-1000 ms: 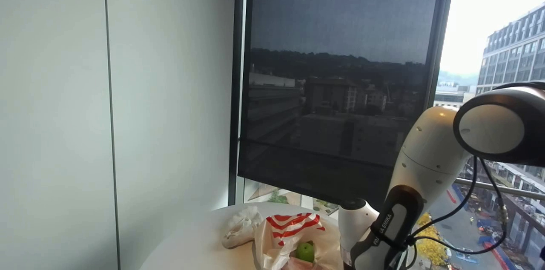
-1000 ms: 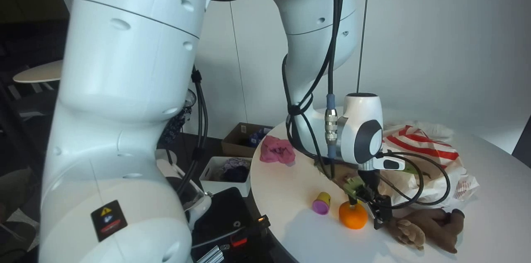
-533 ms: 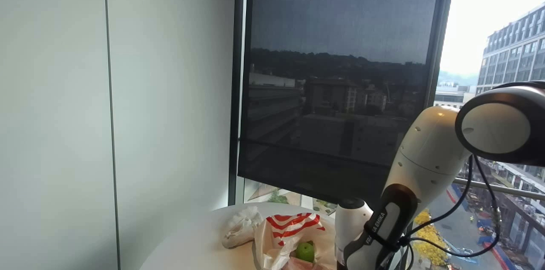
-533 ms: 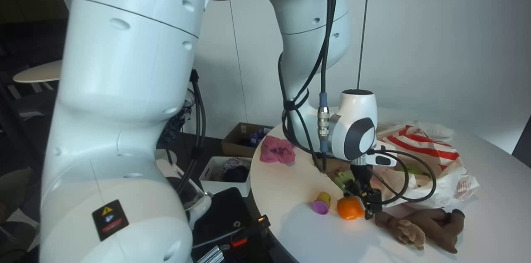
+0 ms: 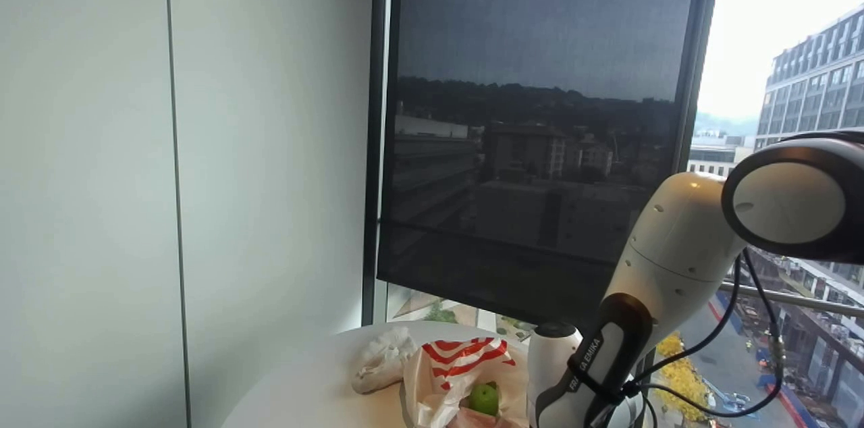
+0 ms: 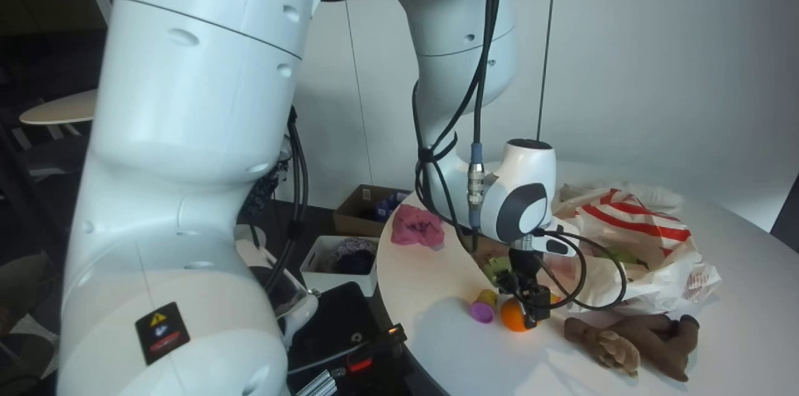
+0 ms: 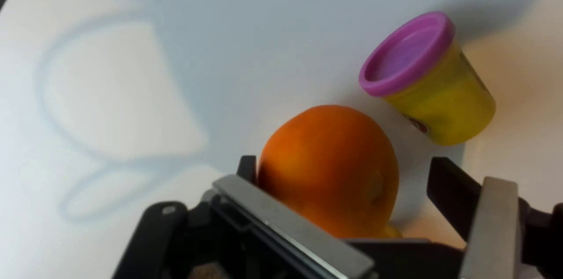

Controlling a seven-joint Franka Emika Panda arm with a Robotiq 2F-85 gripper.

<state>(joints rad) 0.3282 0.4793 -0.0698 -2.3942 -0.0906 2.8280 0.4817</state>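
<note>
Wrist view: the tool (image 7: 343, 171), spread wide and gripping nothing, has an orange (image 7: 330, 151) off-centre between its fingers.
Left to right: the left-hand finger (image 7: 290, 224) overlaps the orange's flank, contact unclear, so lowering there could clip the fruit and, it being round, send it rolling over the desk (image 7: 127, 76). Just ahead of the tool's gap, a purple-lidded modelling-dough tub (image 7: 440, 89) lies on its side near the orange; a rolling fruit might knock it away. The right-hand finger (image 7: 495, 226) stands apart from the orange, so uneven closing could shove it sideways. Right of the tool in an exterior view, a brown plush toy (image 6: 665, 343) lies near; a low sideways swing might drag it.
</note>
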